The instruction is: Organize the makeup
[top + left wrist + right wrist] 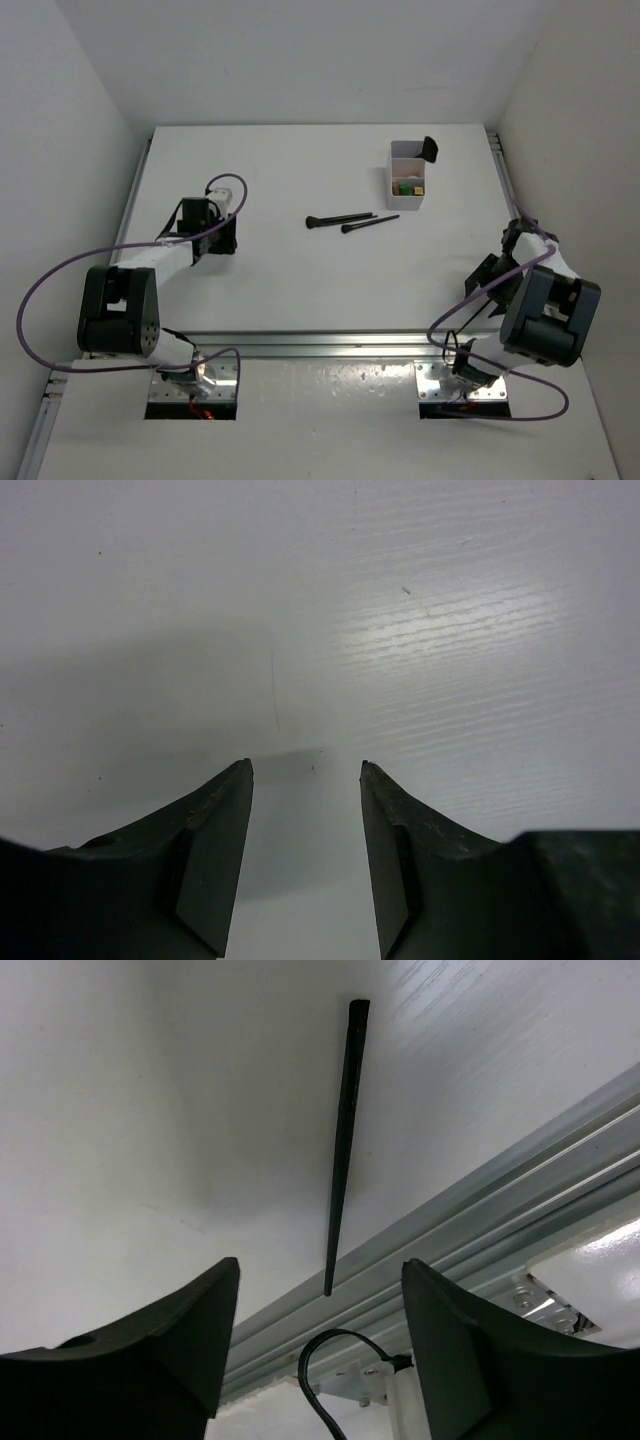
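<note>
Scanning from overhead, Dan: the translucent compartment box (406, 205) stands at the far right of the white table (280, 290). A fan brush (430, 150) sticks up from its far end, black head above the rim. A green tube (405, 186) and a gold-brown tube (418, 189) sit together in its near compartment.

And outside the box, Mia?

Two thin black brushes lie flat to the left of the box, about level with its near end. The longer brush (338, 219) is farther from the box. The shorter brush (370, 225) runs almost parallel, its handle end close to the box's near corner. Whether the two touch, I cannot tell.

Arms?

Left gripper (306, 772) hangs well to the left of the box, past both brushes. Its dark fingers (215, 840) are spread with only bare table between them, nothing held.

And the right?

Right gripper (320, 1262) sits nearer than the box and to its right. Its fingers (460, 1360) stand wide apart and empty. Between them a slim black tapered stick (343, 1150) lies flat on the table, thin tip at the aluminium rail (480, 1220). Where that stick lies relative to the box, I cannot tell.
</note>
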`<act>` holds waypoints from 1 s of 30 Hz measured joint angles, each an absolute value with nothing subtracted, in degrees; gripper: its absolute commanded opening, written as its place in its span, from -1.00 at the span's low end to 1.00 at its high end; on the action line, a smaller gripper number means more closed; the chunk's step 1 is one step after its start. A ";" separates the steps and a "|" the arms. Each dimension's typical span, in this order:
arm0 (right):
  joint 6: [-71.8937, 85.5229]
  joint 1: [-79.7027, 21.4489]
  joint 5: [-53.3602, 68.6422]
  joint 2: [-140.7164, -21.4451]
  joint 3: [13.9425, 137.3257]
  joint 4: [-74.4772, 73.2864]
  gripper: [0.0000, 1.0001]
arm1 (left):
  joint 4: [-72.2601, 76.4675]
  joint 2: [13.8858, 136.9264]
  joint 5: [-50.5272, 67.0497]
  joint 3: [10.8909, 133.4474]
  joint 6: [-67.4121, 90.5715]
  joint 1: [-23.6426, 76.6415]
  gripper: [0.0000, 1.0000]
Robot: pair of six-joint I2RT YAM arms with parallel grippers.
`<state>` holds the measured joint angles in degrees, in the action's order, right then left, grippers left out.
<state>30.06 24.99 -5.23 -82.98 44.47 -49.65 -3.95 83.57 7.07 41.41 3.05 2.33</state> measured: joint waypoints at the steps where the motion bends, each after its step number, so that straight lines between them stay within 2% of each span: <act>1: 30.13 25.02 -5.17 -83.99 44.47 -49.56 0.25 | -3.66 83.57 7.03 41.39 3.03 2.33 0.06; 15: 30.87 24.99 -8.08 -94.26 44.49 -46.76 -0.21 | -2.83 83.57 5.69 41.39 2.98 2.35 0.06; 26: 30.37 24.18 -6.48 -97.12 46.28 -46.92 -0.88 | -2.85 83.57 4.84 41.39 2.79 2.79 0.06; 30: 29.93 23.53 -6.68 -97.45 46.57 -47.03 -1.00 | -2.85 83.57 4.82 41.39 2.79 2.79 0.06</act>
<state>29.93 23.53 -6.68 -97.45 46.57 -47.03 -2.85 83.57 4.82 41.39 2.79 2.79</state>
